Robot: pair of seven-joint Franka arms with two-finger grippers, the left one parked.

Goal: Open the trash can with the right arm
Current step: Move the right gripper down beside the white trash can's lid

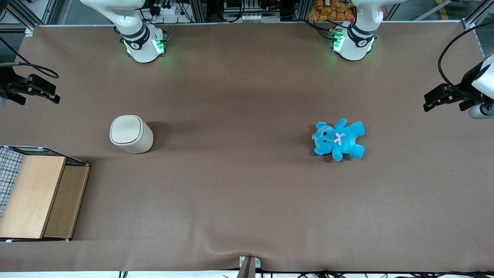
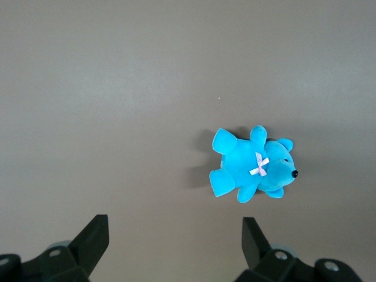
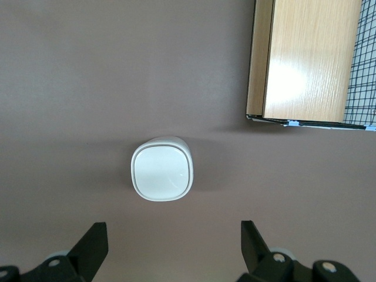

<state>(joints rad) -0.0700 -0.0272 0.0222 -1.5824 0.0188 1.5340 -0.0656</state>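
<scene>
The trash can [image 1: 131, 134] is a small cream-white bin standing upright on the brown table, and its rounded-square lid is shut. It also shows from above in the right wrist view [image 3: 162, 168]. The right arm's black gripper [image 1: 38, 90] hangs high above the table at the working arm's end, a little farther from the front camera than the trash can. In the right wrist view the gripper [image 3: 173, 235] is wide open and empty. Its fingers [image 3: 94, 247] are well clear of the lid, touching nothing.
A wooden box with wire mesh [image 1: 38, 197] stands at the working arm's end, nearer the front camera than the trash can; it also shows in the right wrist view [image 3: 305, 59]. A blue teddy [image 1: 339, 139] lies toward the parked arm's end.
</scene>
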